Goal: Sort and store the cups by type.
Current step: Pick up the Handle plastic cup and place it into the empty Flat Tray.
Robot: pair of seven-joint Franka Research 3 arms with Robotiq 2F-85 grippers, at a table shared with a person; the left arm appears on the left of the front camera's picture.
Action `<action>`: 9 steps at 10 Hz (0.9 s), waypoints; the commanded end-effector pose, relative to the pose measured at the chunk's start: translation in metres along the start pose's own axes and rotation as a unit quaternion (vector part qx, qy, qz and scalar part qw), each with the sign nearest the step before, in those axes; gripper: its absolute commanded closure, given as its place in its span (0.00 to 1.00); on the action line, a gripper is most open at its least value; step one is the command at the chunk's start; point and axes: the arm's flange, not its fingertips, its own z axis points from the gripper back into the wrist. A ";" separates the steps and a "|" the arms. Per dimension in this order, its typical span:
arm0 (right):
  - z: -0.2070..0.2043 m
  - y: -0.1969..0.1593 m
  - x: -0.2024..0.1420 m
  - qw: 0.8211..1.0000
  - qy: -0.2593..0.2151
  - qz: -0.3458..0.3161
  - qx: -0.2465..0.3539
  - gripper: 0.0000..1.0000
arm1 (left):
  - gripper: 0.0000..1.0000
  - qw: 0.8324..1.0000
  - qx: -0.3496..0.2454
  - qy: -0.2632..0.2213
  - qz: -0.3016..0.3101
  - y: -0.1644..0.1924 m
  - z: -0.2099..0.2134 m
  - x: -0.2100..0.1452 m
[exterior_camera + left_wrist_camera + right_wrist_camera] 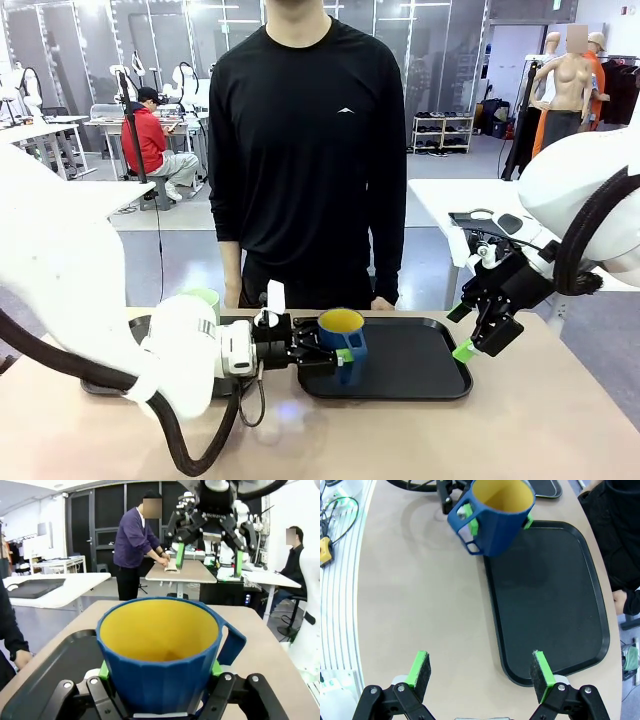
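A dark blue handled mug (pixel 343 340) with a yellow inside is held upright in my left gripper (pixel 340 357), whose green pads press on its sides. It hangs just over the left end of the black tray (pixel 420 370). In the left wrist view the mug (pixel 159 655) sits between the shut gripper (pixel 160 671). A pale mint-green cup (pixel 206 298) stands behind my left arm, mostly hidden. My right gripper (pixel 478 345) hovers open near the tray's right end, with nothing between its fingers. The right wrist view has that gripper (pixel 481 675) open above the table and tray (pixel 545 605), the mug (pixel 497 515) beyond.
A second dark tray (pixel 138 325) lies under my left arm at the left. A person in black stands at the far edge, one hand (pixel 382 302) resting by the tray. Bare tabletop (pixel 400 440) spreads along the near side.
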 end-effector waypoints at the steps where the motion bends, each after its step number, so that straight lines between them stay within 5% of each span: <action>1: 0.000 0.002 0.000 1.000 0.005 -0.002 -0.001 0.00 | 0.23 1.000 -0.003 0.009 -0.003 -0.005 -0.005 -0.008; 9: 0.000 0.002 0.000 1.000 0.005 -0.002 -0.001 0.00 | 0.23 0.991 0.130 -0.010 -0.020 0.013 -0.047 -0.031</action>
